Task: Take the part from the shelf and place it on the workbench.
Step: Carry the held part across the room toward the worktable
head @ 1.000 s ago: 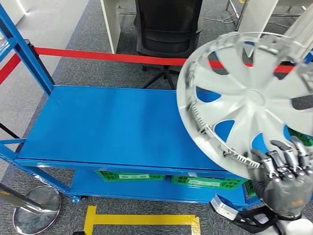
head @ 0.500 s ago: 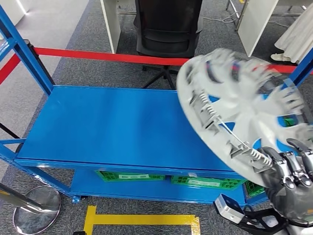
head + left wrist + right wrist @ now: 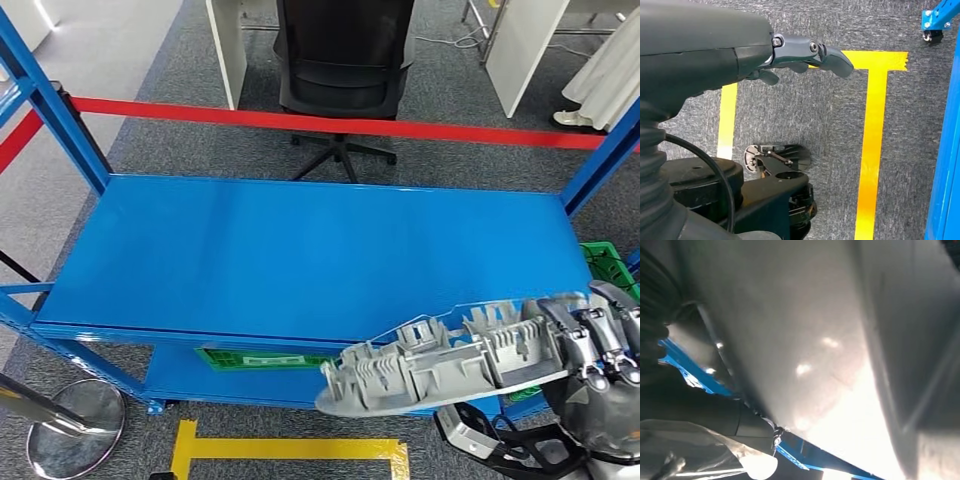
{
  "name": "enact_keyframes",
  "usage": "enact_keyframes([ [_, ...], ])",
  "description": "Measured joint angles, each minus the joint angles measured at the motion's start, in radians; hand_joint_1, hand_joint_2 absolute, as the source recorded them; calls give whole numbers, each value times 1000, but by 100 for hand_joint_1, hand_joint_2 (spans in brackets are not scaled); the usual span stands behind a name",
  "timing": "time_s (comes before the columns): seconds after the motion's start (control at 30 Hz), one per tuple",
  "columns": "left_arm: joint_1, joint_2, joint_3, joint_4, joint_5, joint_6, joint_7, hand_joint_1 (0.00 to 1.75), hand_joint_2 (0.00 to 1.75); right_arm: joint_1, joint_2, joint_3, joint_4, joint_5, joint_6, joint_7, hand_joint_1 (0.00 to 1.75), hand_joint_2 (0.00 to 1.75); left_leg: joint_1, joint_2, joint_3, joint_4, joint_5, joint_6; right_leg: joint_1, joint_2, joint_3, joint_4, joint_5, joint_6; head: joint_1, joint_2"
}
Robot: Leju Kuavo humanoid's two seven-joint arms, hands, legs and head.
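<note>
The part is a silver wheel cover [image 3: 445,365], seen almost edge-on, lying nearly flat in front of the blue shelf [image 3: 302,255]. My right hand [image 3: 600,370] grips its rim at the lower right of the head view, fingers curled over the edge. From the right wrist camera the cover's grey surface [image 3: 821,340] sits very close, with a strip of blue shelf [image 3: 810,452] beyond it. My left hand [image 3: 802,52] hangs over the carpet with its fingers stretched out and nothing in them.
The shelf's top board is bare; green crates [image 3: 264,357] sit on the level below. A red barrier tape [image 3: 302,122] and a black office chair [image 3: 343,60] stand behind. Yellow floor tape [image 3: 287,448] and a stanchion base [image 3: 72,425] lie in front.
The wheel cover has swung down from standing nearly upright above the shelf's right end to lying almost flat, low in front of the shelf. My right hand kept hold of its rim.
</note>
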Motion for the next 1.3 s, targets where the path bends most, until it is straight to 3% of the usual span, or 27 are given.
enact_keyframes([
  [1.3, -1, -2, 2, 5, 12, 10, 9, 0, 175, 8, 2, 42, 38, 8, 2, 1, 175, 175, 0, 0, 0, 0, 0, 0, 0, 0, 0, 0, 0, 0, 0, 0],
])
